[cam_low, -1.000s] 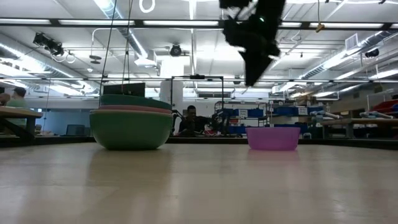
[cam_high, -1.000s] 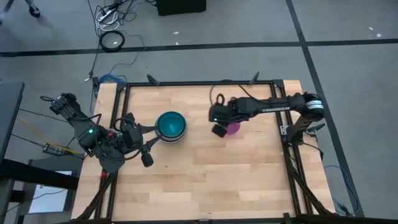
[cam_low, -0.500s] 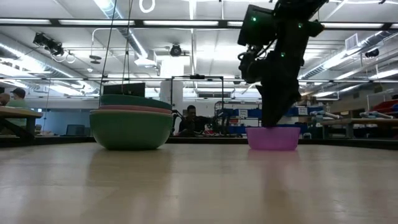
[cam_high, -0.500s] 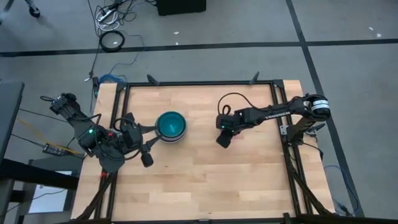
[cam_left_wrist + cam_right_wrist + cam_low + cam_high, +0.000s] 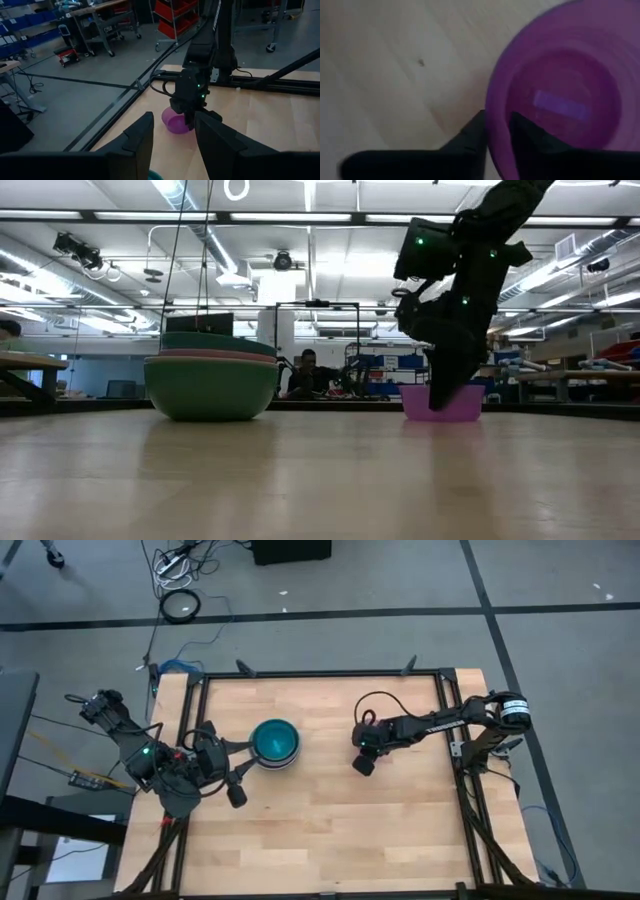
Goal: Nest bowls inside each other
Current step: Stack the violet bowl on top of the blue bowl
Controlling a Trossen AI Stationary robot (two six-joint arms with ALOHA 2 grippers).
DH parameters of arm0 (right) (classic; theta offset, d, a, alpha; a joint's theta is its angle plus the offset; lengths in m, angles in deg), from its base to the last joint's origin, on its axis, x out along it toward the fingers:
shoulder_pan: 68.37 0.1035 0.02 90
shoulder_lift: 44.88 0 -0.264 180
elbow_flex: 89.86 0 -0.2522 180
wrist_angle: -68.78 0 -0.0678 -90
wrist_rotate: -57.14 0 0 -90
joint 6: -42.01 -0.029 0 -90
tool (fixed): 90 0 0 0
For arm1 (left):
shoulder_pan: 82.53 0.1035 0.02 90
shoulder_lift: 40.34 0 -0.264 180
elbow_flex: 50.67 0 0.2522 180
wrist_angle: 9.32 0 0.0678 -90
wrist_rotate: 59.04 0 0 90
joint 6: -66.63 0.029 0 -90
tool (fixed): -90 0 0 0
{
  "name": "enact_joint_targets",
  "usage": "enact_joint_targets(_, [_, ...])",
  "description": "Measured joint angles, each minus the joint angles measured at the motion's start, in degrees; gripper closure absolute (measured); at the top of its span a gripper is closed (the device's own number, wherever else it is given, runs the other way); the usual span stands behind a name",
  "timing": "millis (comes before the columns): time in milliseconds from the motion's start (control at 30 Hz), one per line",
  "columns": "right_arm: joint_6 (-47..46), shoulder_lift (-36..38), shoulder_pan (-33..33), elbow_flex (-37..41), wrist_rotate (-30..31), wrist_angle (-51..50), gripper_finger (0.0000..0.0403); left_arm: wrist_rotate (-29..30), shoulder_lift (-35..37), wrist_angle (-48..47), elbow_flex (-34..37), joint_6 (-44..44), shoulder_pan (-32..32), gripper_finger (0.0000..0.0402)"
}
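Observation:
A small purple bowl [image 5: 565, 95] stands on its base on the wooden table [image 5: 330, 830], right of centre; it also shows in the low view [image 5: 455, 405] and the left wrist view [image 5: 174, 122]. My right gripper [image 5: 497, 116] [image 5: 440, 392] points steeply down at it and is closing on its rim. Left of centre stands a nested stack with a teal bowl [image 5: 275, 738] on top, a pink one under it and a sage green bowl [image 5: 210, 388] at the bottom. My left gripper [image 5: 235, 792] waits open beside the stack, at the table's left edge. My right gripper takes the purple bowl's rim [image 5: 496, 145], one finger [image 5: 530, 137] inside the bowl and the other finger [image 5: 470, 142] outside its wall. The fingers come from above, slanting down. The bowl stands level with its base on the table.
Black frame rails [image 5: 320, 674] run round the table's edges. Bare wood lies between the stack and the purple bowl and across the table's near half. A person [image 5: 307, 372] sits in the room far behind the table.
My right gripper has come down from well above the purple bowl to its rim, tipping more steeply downward and shifting a little toward the table's near and right edges. The stack has not moved.

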Motion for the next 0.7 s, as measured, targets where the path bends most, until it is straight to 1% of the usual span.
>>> enact_joint_targets(67, [1.5,0.0,0.2,-0.6,-0.2,0.1,0.0369,0.0,0.0,0.0,0.0,0.0,0.0,0.0249])
enact_joint_targets(133, [3.2,0.0,1.2,-1.9,0.6,0.0,0.0393,0.0,0.0,0.0,0.0,0.0,0.0,0.0249])
enact_joint_targets(200, [3.6,0.0,2.6,-4.0,2.3,0.1,0.0397,0.2,0.0,0.0,0.0,0.1,0.0,0.0249])
enact_joint_targets(300, [5.5,0.0,4.4,-9.0,2.7,0.7,0.0401,0.8,0.0,0.0,0.0,0.4,0.0,0.0249])
enact_joint_targets(467, [12.1,0.0,6.5,-18.7,3.4,8.4,0.0402,1.3,0.0,1.0,0.0,0.4,0.0,0.0249])
enact_joint_targets(600, [17.6,0.0,6.7,-22.8,2.8,17.7,0.0402,1.3,0.0,2.3,0.0,0.5,0.0,0.0249])
enact_joint_targets(700, [20.1,0.0,6.3,-23.1,-0.4,27.2,0.0402,1.3,0.0,2.7,0.0,0.5,0.0,0.0249])
